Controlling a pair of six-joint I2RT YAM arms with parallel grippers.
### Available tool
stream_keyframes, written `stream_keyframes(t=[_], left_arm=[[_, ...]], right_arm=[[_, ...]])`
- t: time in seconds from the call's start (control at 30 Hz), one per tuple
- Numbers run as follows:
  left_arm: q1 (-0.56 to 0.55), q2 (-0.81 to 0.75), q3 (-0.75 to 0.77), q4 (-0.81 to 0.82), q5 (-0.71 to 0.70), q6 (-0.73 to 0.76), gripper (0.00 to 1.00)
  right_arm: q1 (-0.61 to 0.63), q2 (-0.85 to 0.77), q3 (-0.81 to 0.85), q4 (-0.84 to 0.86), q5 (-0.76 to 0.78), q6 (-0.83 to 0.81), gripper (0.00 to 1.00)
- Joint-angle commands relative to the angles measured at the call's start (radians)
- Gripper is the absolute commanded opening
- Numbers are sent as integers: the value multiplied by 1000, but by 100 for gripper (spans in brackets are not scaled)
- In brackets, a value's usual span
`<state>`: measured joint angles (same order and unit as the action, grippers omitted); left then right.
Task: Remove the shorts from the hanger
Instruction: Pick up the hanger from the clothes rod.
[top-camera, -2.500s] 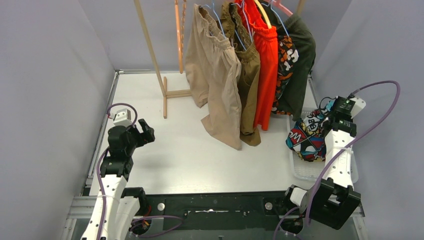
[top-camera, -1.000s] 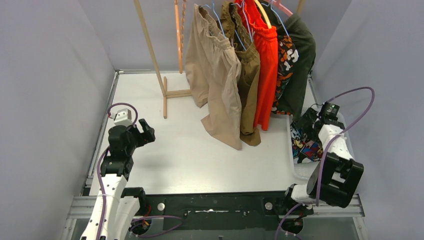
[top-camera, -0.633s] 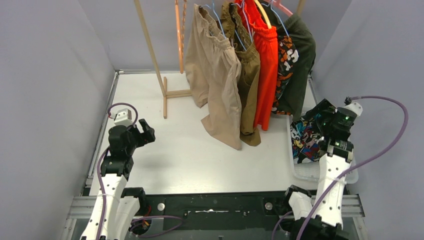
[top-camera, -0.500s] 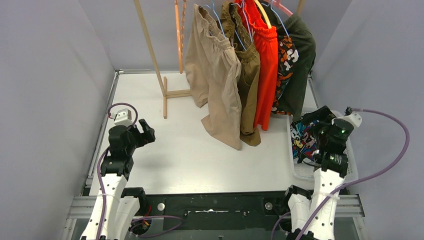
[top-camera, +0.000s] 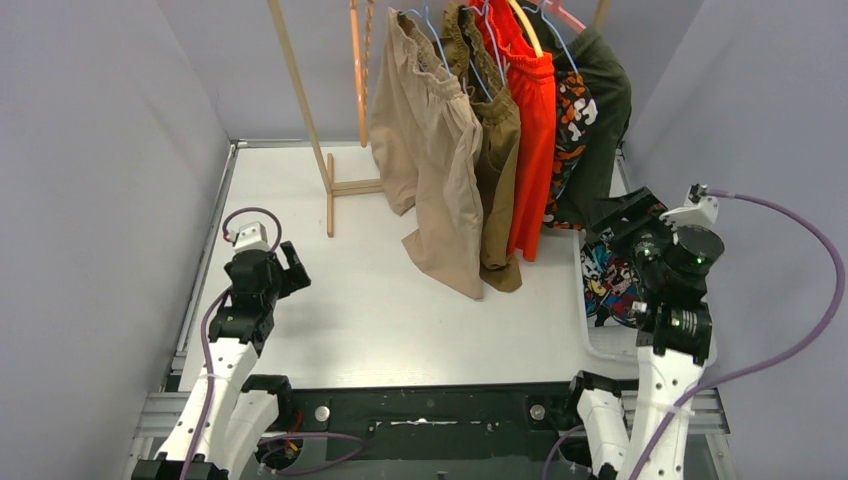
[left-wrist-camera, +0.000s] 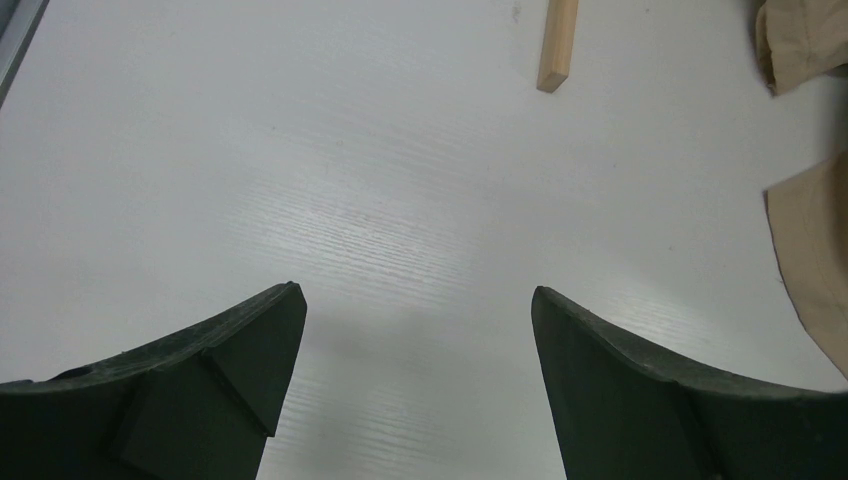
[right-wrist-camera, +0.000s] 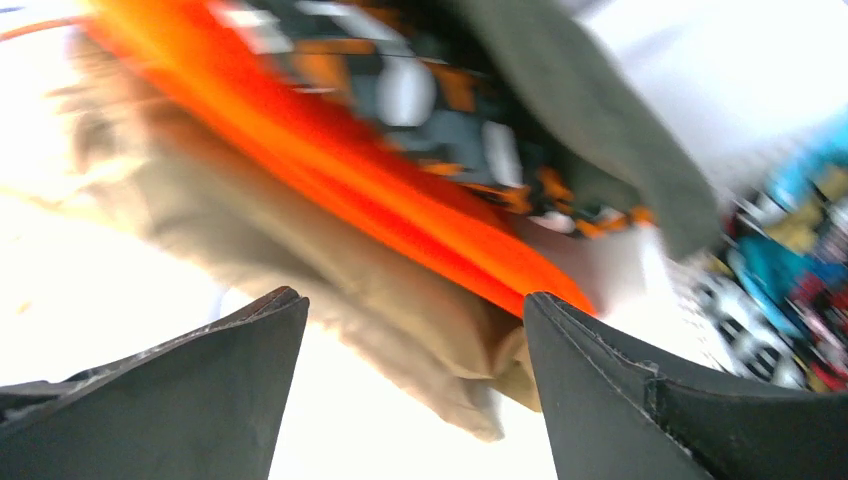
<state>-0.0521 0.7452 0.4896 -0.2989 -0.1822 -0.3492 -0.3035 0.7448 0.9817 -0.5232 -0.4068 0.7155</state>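
White table (top-camera: 350, 300); shorts (top-camera: 440, 150) hanging lengthwise, hems down

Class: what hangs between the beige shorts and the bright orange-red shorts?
The brown shorts hang between the beige shorts and the orange-red shorts, clearest in the top view.

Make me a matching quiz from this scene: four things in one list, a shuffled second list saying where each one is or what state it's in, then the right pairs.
Column one
1. beige shorts
2. dark green shorts
3. comic-print shorts
4. left gripper

Column two
A. lying in the tray
B. open above the bare table
C. hanging at the left end of the row
D. hanging at the right end of the row

Pairs: 1-C, 2-D, 3-A, 4-B
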Motion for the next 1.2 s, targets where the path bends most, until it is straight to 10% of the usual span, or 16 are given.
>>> stream_keyframes(t=[0.0,0.13,0.43,0.57,0.77,1.17], left_arm=[[-31,-14,52,-17,-70,-59,84],[-48,-84,28,-9,-91,-63,85],[-103,-85,27,18,-109,-37,85],[-103,-45,36,27,-86,-28,85],[-100,-17,48,31,-57,-21,85],[-101,-3,40,44,4,-7,85]], right_arm=[[25,-154,20,114,-306,-46,80],[91,-181,18,242,-470,79,80],[151,107,370,-73,-537,-210,79],[360,230,465,-143,-327,-237,76],[933,392,606,-145,385,-335,76],[1055,609,817,-36,646,-529,68]])
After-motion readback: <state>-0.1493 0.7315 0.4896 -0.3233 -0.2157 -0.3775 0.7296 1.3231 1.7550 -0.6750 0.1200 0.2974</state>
